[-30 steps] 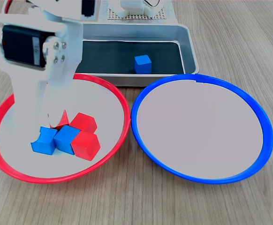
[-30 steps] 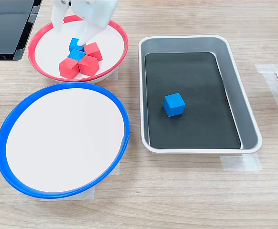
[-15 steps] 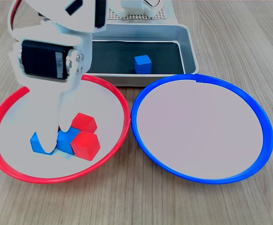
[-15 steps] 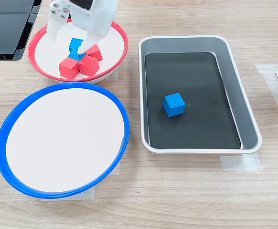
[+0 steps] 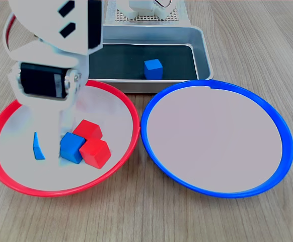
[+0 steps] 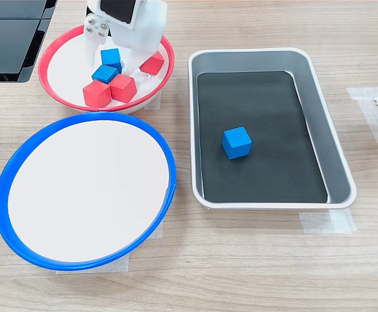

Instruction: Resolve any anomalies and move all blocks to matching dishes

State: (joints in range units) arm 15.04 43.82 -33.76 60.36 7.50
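Gripper [image 6: 113, 62] is reaching into the red-rimmed dish [image 6: 59, 51], its fingers sitting narrowly around a blue block [image 6: 111, 58]; another blue block [image 6: 104, 73] is lying just below the fingertips.

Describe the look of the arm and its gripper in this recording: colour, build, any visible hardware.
The arm is white moulded plastic with angular black cut-outs on its upper shell. A black servo block sits in a white bracket fixed by small silver screws. The gripper has white tapering fingers. In the second exterior view a black servo face shows on top, and a red cable loops at the first exterior view's left edge.
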